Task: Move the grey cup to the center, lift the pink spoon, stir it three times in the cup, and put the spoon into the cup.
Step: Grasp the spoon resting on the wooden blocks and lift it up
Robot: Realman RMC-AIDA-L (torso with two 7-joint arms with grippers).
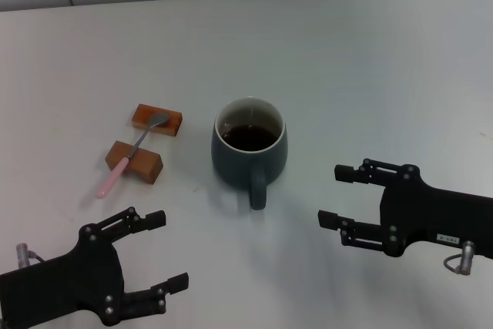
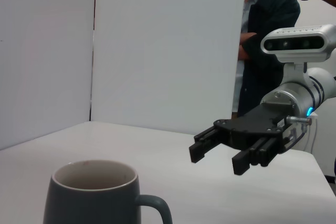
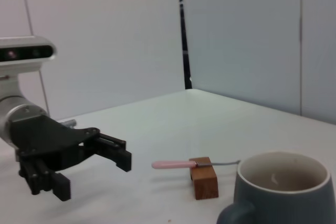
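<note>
The grey cup [image 1: 249, 149] stands upright near the middle of the table with dark liquid inside and its handle toward me. It also shows in the left wrist view [image 2: 97, 195] and the right wrist view [image 3: 281, 190]. The pink spoon [image 1: 128, 158] lies across two brown blocks to the cup's left, bowl on the far block, pink handle toward me; it also shows in the right wrist view [image 3: 181, 164]. My left gripper [image 1: 171, 250] is open and empty at the near left. My right gripper [image 1: 333, 195] is open and empty to the right of the cup.
Two brown rectangular blocks [image 1: 157, 119] [image 1: 135, 161] carry the spoon. The white table [image 1: 370, 59] stretches far behind the cup to a tiled wall. White panels and a standing person [image 2: 268, 30] show beyond the table in the left wrist view.
</note>
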